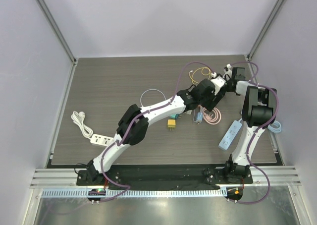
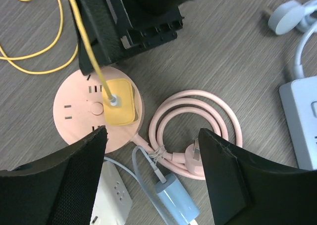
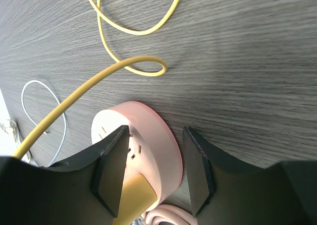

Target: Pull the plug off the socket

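The round pink socket lies flat on the wood with a yellow plug seated in it. A yellow cable rises from the plug. My left gripper hovers open above the socket's coiled pink cord, so the plug sits up and to the left of its gap. My right gripper stands open astride the socket rim. One of its fingers is over the top face beside the plug, and the other is just outside the rim. In the top view both grippers meet at the back right, left gripper, right gripper.
A blue charger and a small white power strip lie under the left gripper. A light blue strip is at the right. Elsewhere are a white power strip, a white cable loop and a yellow adapter.
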